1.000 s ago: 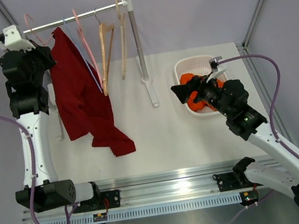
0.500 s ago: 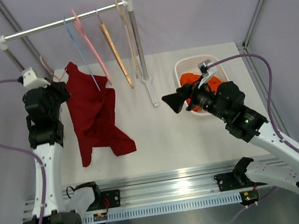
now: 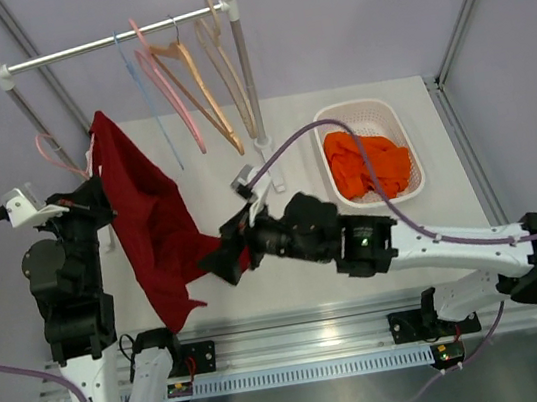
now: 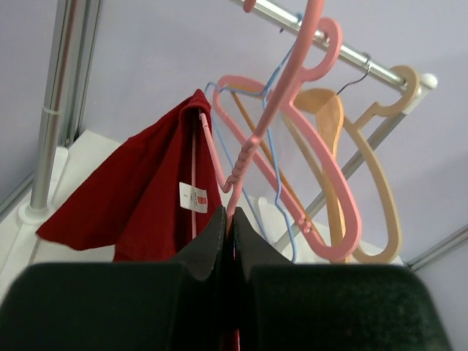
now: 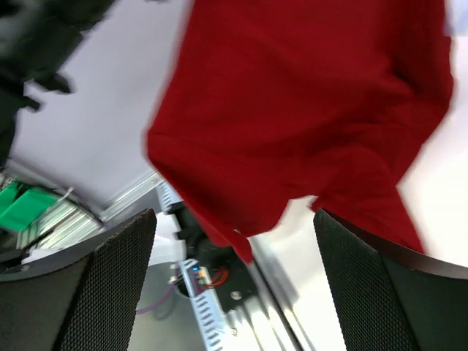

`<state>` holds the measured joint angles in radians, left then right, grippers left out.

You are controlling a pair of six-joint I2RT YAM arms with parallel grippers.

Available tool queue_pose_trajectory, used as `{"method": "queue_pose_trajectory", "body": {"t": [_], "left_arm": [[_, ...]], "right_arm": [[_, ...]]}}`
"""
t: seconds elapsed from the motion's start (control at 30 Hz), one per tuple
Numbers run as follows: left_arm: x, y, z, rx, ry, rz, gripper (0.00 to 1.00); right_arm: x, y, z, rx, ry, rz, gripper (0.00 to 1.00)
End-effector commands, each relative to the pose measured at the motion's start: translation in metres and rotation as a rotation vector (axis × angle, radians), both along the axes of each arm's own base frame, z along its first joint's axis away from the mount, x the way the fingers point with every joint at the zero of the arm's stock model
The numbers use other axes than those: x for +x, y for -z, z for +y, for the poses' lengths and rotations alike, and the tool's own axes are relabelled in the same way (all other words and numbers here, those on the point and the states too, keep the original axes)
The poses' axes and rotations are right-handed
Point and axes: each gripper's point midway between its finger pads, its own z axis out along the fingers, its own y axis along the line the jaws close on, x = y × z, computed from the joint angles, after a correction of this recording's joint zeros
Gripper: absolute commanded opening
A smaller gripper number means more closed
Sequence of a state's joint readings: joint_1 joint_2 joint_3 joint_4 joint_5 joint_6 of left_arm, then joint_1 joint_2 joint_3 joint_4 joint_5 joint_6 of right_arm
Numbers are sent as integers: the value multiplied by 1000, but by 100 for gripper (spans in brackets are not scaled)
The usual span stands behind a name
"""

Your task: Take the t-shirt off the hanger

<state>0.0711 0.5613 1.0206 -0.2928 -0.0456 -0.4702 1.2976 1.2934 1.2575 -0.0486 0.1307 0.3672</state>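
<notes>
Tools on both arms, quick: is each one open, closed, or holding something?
Left tool: closed on the pink hanger.
Right tool: open, holding nothing.

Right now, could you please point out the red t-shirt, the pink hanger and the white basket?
red t-shirt [image 3: 150,219], top view, middle of cloth.
pink hanger [image 4: 335,183], left wrist view, lower arm.
white basket [image 3: 355,104], top view, far rim.

Matt cloth t-shirt, glossy plastic hanger, shiny metal rail.
</notes>
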Motion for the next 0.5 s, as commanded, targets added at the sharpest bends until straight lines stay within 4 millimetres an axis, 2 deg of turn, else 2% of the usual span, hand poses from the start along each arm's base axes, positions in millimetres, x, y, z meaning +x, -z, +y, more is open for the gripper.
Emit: {"method": "queue_pose_trajectory", "body": {"t": [0.0, 0.03, 0.1, 0.13, 0.2, 0.23, 0.47], "left_arm": [[-4, -4, -3, -52, 12, -7, 0], [-6, -3, -3, -61, 10, 0, 0], [-8, -5, -5, -83, 17, -4, 0], [-8, -5, -5, -88, 17, 0, 0], [-11, -11, -7, -101, 29, -6, 0], [-13, -10, -8, -104, 34, 5, 0], [-19, -10, -7, -99, 20, 5, 0]], "right_arm": [[-28, -30, 32, 41, -53, -79, 98], [-41, -14, 49, 5, -85, -75, 100], [-52, -12, 65, 0, -117, -67, 99], [-58, 4, 77, -29, -144, -59, 100], [-62, 6, 88, -35, -159, -57, 99], [-64, 19, 97, -66, -179, -56, 99], [-83, 30, 117, -102, -258, -53, 95]]}}
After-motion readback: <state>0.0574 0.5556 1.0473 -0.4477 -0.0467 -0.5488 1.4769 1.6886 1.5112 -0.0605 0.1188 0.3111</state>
